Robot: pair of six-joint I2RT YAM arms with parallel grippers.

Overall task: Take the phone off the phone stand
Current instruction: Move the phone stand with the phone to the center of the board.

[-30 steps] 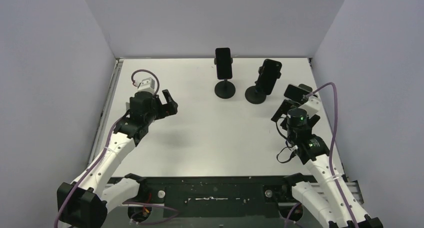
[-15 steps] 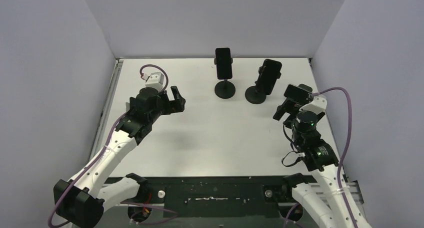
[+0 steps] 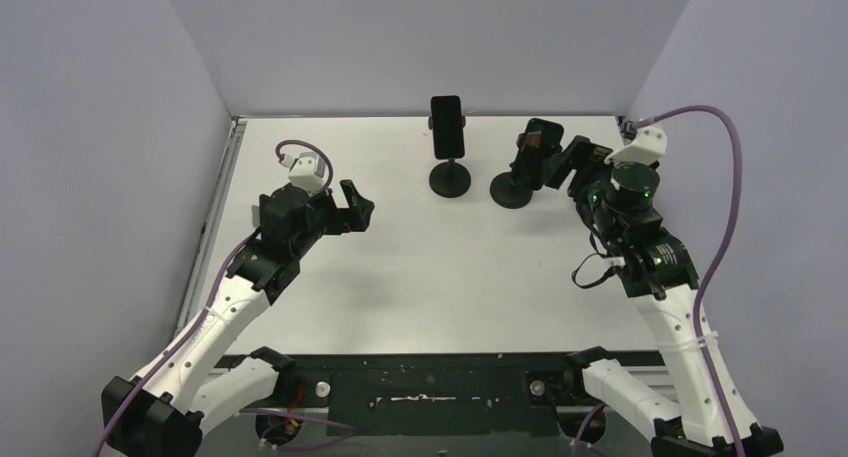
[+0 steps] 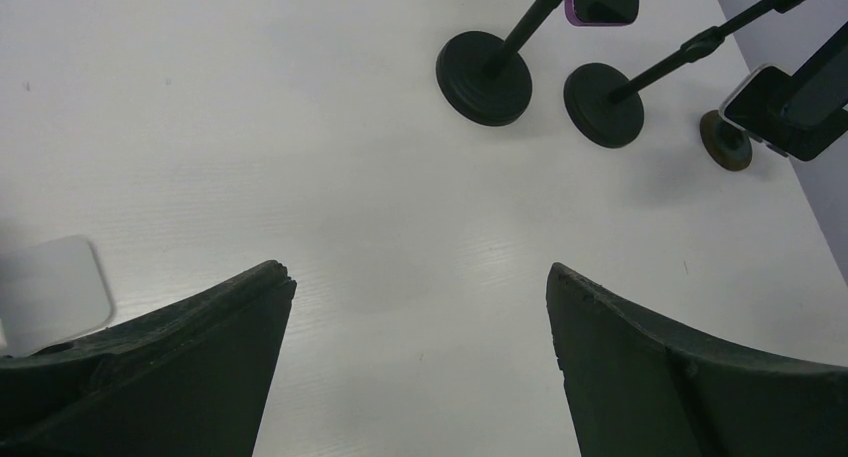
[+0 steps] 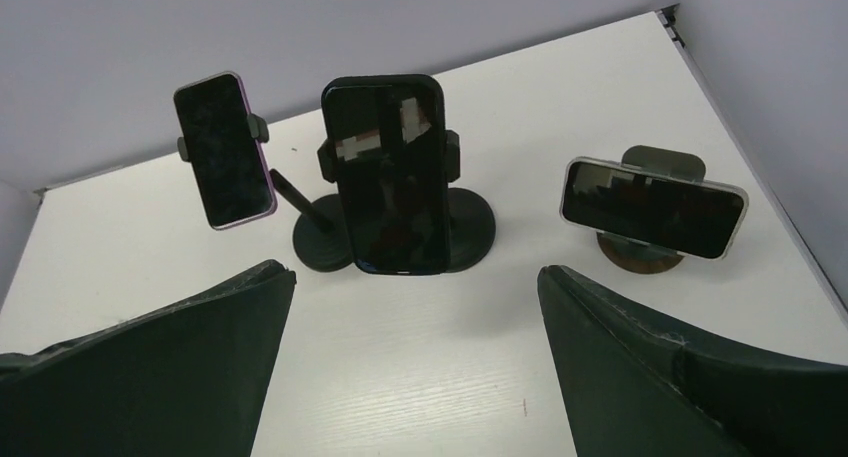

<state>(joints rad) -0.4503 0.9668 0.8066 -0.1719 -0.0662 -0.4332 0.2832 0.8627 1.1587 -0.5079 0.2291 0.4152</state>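
Note:
Three phones stand on stands at the back of the white table. A purple-edged phone (image 3: 446, 126) (image 5: 224, 149) sits upright on a black stand (image 3: 449, 180). To its right, a larger black phone (image 3: 538, 147) (image 5: 388, 172) is clamped on a black round-based stand (image 3: 511, 190) (image 5: 470, 222). A third phone (image 5: 653, 207) (image 4: 785, 102) lies sideways on a low brown stand (image 5: 640, 254). My right gripper (image 3: 575, 164) (image 5: 415, 271) is open, just right of the black phone and facing it, holding nothing. My left gripper (image 3: 355, 205) (image 4: 417, 274) is open over bare table.
Grey walls close in the table (image 3: 420, 267) on the left, back and right. A white rounded piece (image 4: 50, 292) shows at the left edge of the left wrist view. Purple cables loop above both wrists.
My right arm has risen and swung toward the back, bringing its open gripper from the right edge up beside the black phone. My left gripper has shifted slightly right.

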